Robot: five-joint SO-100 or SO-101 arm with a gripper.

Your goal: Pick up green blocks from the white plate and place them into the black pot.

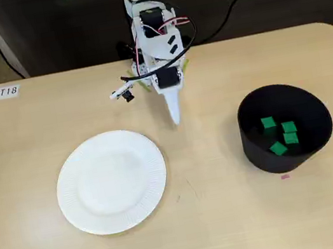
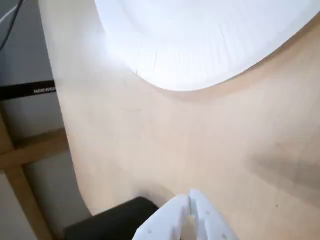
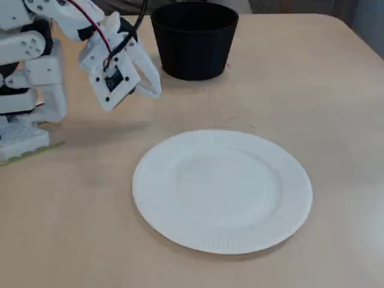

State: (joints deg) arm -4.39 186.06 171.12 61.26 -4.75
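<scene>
Tool (image 2: pixel 190 199) closed, arm (image 1: pixel 153 43) folded low.

In a fixed view, perhaps four blocks (image 1: pixel 289 127) in pot (image 1: pixel 252 148), right of plate (image 1: pixel 112 182).

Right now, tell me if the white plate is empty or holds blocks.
Empty. The plate shows bare white in both fixed views, and four green blocks lie inside the black pot.

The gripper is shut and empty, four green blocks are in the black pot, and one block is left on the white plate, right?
No block is on the white plate; both fixed views show it bare. Otherwise yes: the gripper is shut and empty, and four green blocks are in the black pot.
</scene>
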